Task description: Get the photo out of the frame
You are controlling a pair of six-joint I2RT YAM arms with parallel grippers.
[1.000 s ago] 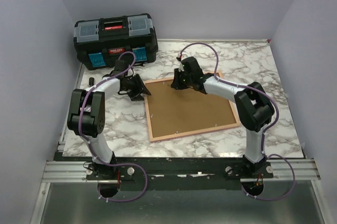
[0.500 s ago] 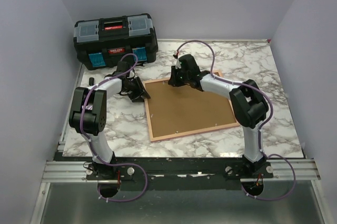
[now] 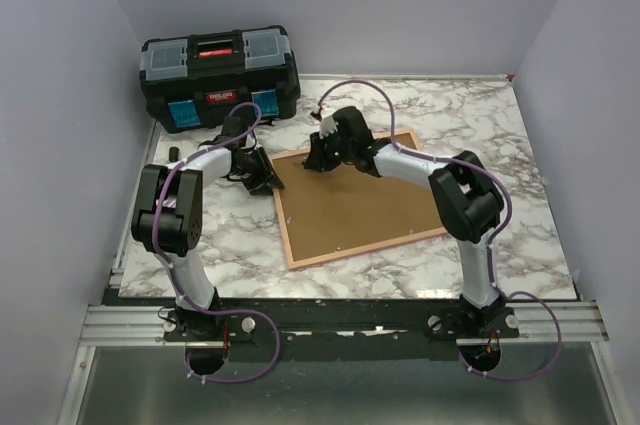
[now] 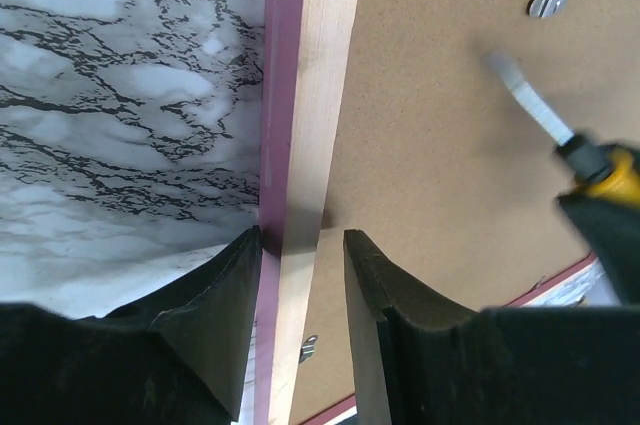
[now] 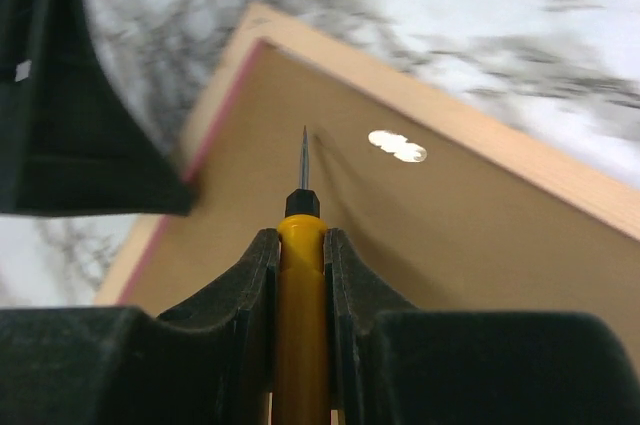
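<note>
The pink frame (image 3: 282,217) lies face down on the marble table, its brown backing board (image 3: 355,200) up. The photo is hidden under the board. My left gripper (image 3: 268,177) is at the frame's far left corner. In the left wrist view its jaws (image 4: 303,235) are part open astride the frame's pink and wood rail (image 4: 300,95). My right gripper (image 3: 318,160) is shut on a yellow screwdriver (image 5: 300,275). The blade (image 5: 304,155) points at the board near the far left corner, beside a metal tab (image 5: 397,146). The screwdriver also shows in the left wrist view (image 4: 600,170).
A black toolbox (image 3: 218,75) stands at the far left, just behind the left arm. More metal tabs (image 4: 545,5) sit along the board's edges. Purple walls close in the table on the left, back and right.
My right gripper has moved left along the frame's far edge with the screwdriver, toward the far left corner. The frame has shifted slightly. The left gripper has stayed at the corner.
</note>
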